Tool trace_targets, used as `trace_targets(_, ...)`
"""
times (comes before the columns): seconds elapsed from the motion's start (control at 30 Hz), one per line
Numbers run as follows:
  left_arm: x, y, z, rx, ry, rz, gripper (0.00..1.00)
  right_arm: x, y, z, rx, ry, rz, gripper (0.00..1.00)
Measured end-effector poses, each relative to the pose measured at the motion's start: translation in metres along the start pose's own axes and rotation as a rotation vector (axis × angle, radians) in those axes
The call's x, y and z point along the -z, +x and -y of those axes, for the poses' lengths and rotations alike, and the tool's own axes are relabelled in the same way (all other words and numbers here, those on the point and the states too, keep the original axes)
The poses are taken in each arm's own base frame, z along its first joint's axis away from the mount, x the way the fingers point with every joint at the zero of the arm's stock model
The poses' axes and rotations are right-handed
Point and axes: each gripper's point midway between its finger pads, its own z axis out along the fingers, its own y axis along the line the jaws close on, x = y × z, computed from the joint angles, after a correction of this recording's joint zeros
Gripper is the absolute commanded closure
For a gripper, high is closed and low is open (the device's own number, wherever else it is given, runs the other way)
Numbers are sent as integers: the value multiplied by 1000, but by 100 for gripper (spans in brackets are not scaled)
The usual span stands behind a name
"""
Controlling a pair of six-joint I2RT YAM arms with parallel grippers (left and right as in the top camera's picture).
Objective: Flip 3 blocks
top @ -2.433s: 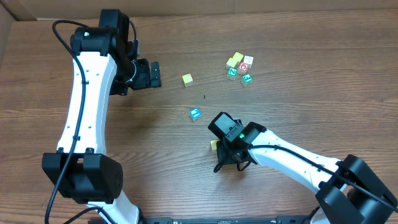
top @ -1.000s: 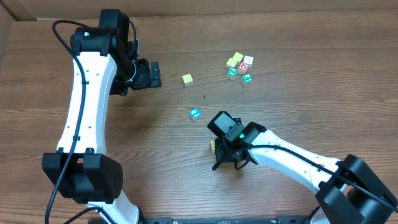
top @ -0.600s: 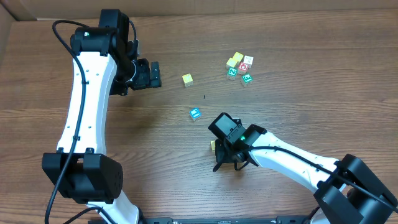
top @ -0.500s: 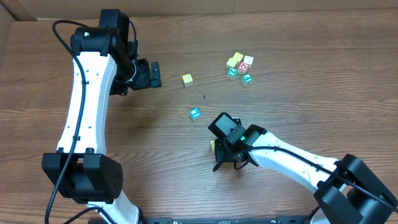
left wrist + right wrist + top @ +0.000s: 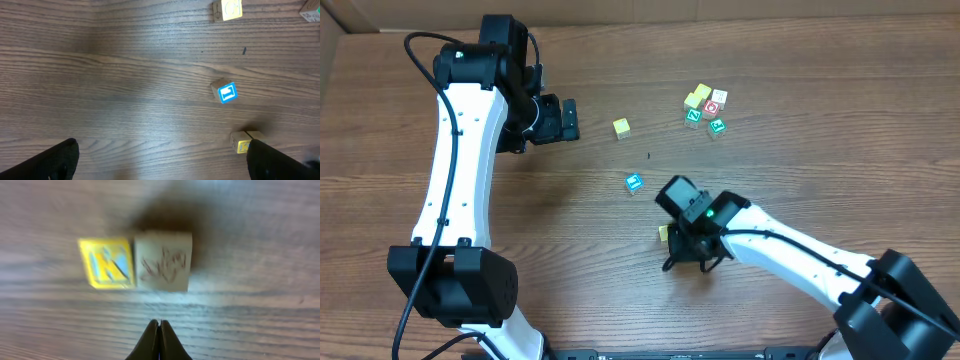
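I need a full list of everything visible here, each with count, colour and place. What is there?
table: one, brown wood, under everything.
blue-faced cube: one, blue and white, mid-table, alone.
yellow-faced cube: one, yellow with blue letter, against the pale cube.
pale cube: one, plain wood, faint mark, near the right gripper.
lone yellow cube: one, yellow, far side.
cube cluster: about six, yellow, green, red, white, far right.
left arm: one, white, left side.
right arm: one, white, lower right.
left gripper: one, black, open, empty, far left.
right gripper: one, black, shut, empty, beside the pair.
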Motion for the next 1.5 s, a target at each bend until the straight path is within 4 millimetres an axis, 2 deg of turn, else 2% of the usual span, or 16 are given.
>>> trace_targets(0.1, 0, 0, 0, 0, 0, 0, 0, 10, -21, 4, -48, -30, 43, 96)
trace_targets(0.23, 0, 0, 0, 0, 0, 0, 0, 13, -46, 23, -127, -43, 94, 96)
trace_targets(0.33, 0, 0, 0, 0, 0, 0, 0, 14, -55, 31, -156, -43, 117, 96)
trace_targets(0.57, 0, 0, 0, 0, 0, 0, 0, -1, -55, 34, -155, -59, 142, 96)
trace_targets(0.7, 0, 0, 0, 0, 0, 0, 0, -10, -47, 40, -165, -53, 132, 96)
trace_targets(0.83, 0, 0, 0, 0, 0, 0, 0, -12, -46, 40, -174, -54, 131, 96)
trace_targets(1.0, 0, 0, 0, 0, 0, 0, 0, -11, -48, 29, -165, -98, 136, 96)
trace_targets(1.2, 0, 0, 0, 0, 0, 0, 0, -12, -39, 15, -126, -121, 116, 96)
trace_targets(1.5, 0, 0, 0, 0, 0, 0, 0, -12, -38, 13, -119, -124, 115, 96)
